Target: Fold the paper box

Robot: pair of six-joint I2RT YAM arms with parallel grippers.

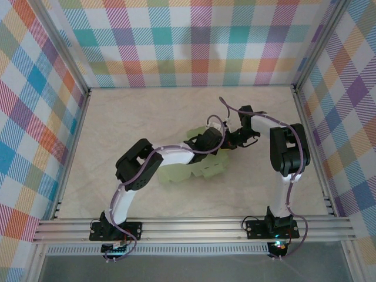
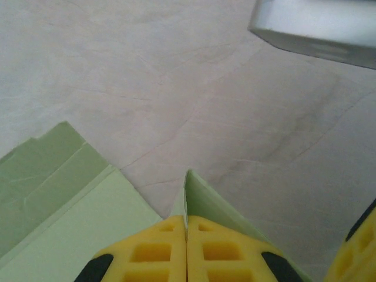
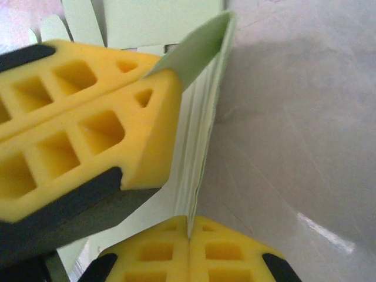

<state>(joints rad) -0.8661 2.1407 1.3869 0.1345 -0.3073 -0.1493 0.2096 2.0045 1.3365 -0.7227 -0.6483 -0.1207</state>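
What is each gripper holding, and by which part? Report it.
Both hold the paper box: left gripper pinches a raised flap's edge, right gripper pinches an upright card edge.

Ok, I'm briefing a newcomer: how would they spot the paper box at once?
On the pale marble-look table, look mid-table where the left end effector and right end effector meet. The paper box lies there, pinched by both: flat sage-green card with scalloped edges, the only green thing on it.
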